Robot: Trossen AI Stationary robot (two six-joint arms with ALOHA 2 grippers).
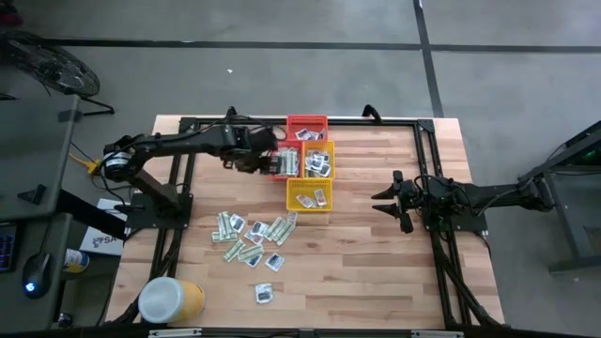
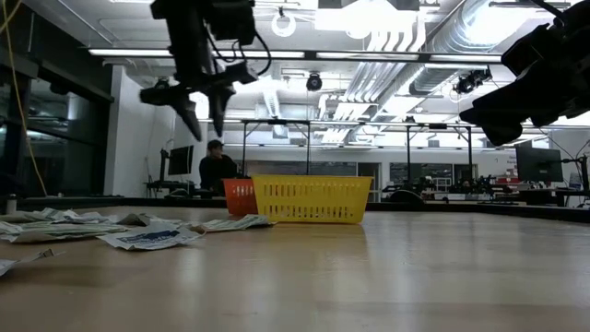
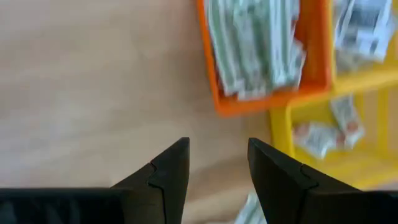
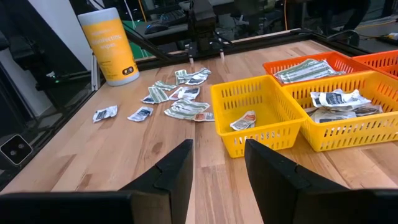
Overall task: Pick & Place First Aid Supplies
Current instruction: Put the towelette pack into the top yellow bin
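Note:
The first aid supplies lie as a loose pile of green-and-white strips and white squares on the wooden table, with two more packets nearer the front. Others fill the orange basket and the yellow baskets. My left gripper hangs open and empty above the table, pointing steeply down just left of the orange basket; its fingers frame bare wood. My right gripper waits open at the table's right, pointing level toward the baskets.
A red basket stands at the far end of the cluster and a second yellow basket at its near end. A yellow tub with a white lid stands at the near left corner. Bare wood lies between the pile and my right gripper.

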